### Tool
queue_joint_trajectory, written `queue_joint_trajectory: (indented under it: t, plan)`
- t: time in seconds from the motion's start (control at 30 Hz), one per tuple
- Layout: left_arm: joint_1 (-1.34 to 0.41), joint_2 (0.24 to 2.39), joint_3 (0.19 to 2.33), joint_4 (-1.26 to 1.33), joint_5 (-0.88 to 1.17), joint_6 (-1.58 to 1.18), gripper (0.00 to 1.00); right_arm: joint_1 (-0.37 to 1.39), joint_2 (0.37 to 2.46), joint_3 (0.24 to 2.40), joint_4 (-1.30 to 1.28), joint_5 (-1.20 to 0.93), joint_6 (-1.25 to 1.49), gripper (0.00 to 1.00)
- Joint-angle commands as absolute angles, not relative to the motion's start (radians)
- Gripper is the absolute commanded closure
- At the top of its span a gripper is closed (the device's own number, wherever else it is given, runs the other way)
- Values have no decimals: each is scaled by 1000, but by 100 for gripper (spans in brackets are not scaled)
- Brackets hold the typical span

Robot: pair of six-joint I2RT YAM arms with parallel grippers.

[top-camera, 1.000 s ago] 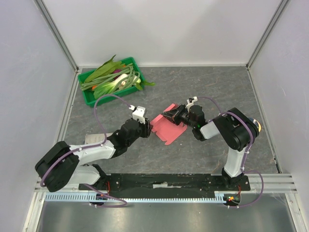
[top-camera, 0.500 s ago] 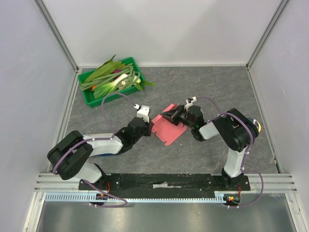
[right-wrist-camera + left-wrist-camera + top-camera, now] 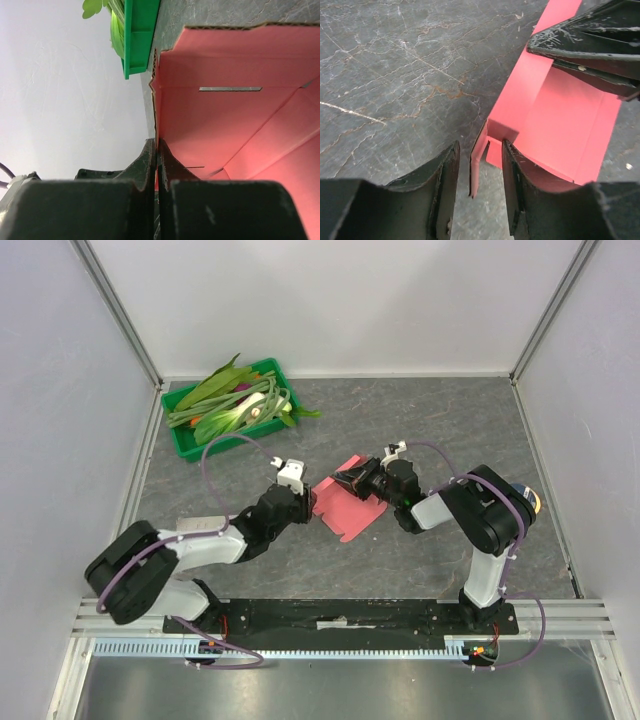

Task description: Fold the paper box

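Observation:
The paper box (image 3: 345, 510) is a pink-red cardboard piece lying mid-table, partly folded, with its walls raised. My left gripper (image 3: 308, 503) stands at its left end. In the left wrist view the left gripper (image 3: 480, 150) is open, and a raised corner flap of the box (image 3: 560, 120) stands between its fingers with a gap on either side. My right gripper (image 3: 350, 480) is shut on the far edge of the box. The right wrist view shows the right gripper (image 3: 157, 146) pinching the thin upright wall of the box (image 3: 225, 115).
A green tray (image 3: 184, 444) of leafy vegetables sits at the back left and also shows as the green tray (image 3: 140, 35) in the right wrist view. A pale flat item (image 3: 192, 528) lies partly under the left arm. White walls enclose the table on three sides.
The left arm's elbow swung right and then back left, while its gripper stayed at the box's left end. The right gripper kept its hold and barely moved.

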State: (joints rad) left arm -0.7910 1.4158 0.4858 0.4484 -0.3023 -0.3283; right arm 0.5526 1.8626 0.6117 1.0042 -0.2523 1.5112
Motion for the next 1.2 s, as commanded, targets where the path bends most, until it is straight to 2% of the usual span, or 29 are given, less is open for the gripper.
queue_joint_trajectory:
  t: [0.0, 0.27, 0.4, 0.8, 1.0, 1.17]
  plan:
    - [-788, 1299, 427, 422, -256, -354, 54, 560, 1842, 603, 986, -230, 1499, 100]
    - [-790, 1417, 448, 400, -241, -397, 53, 561, 1832, 603, 982, -222, 1503, 100]
    - [-793, 1468, 436, 425, -258, -414, 60, 563, 1819, 604, 959, -219, 1493, 100]
    - [-802, 1595, 488, 557, -295, -476, 60, 575, 1824, 589, 960, -204, 1505, 100]
    - [-804, 1646, 566, 531, -299, -469, 60, 589, 1841, 581, 968, -196, 1512, 100]
    - [-805, 1618, 516, 540, -299, -473, 61, 588, 1836, 583, 956, -192, 1493, 100]
